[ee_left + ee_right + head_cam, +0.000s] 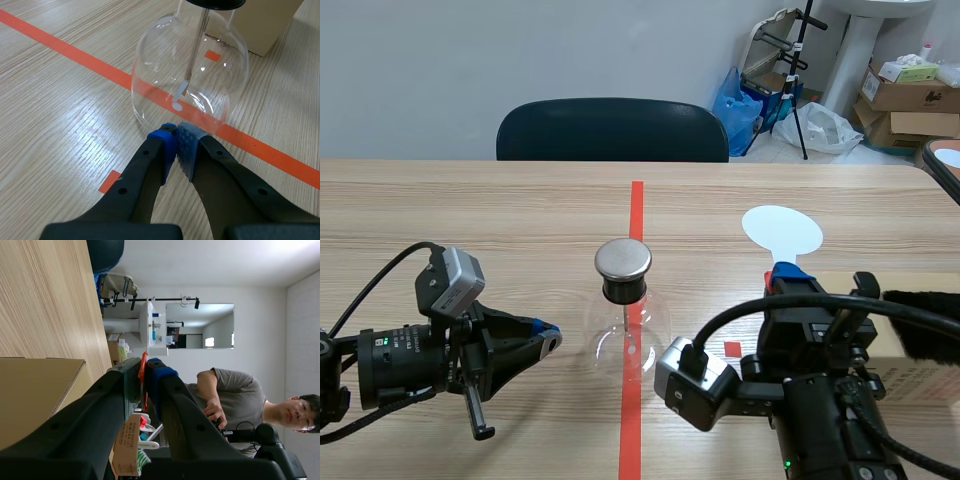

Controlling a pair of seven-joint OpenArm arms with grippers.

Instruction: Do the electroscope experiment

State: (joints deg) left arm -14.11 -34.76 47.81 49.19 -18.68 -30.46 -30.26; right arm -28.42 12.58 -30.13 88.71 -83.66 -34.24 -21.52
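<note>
The electroscope, a clear glass flask (625,335) with a round metal cap (623,258), stands on the red tape line at the table's middle. In the left wrist view its glass bulb (150,85) shows a thin rod with foil leaves (179,96) inside. My left gripper (548,340) (177,142) is shut on nothing, low over the table, its tips just short of the flask's base. My right gripper (788,276) (147,371), turned on its side, is shut on the orange handle (143,374) of a white round paddle (782,232) to the flask's right.
A cardboard box (915,372) (260,25) (35,395) lies at the right, with a black furry piece (920,335) on it. A dark chair (612,130) stands behind the far table edge. A person (240,395) stands nearby in the room.
</note>
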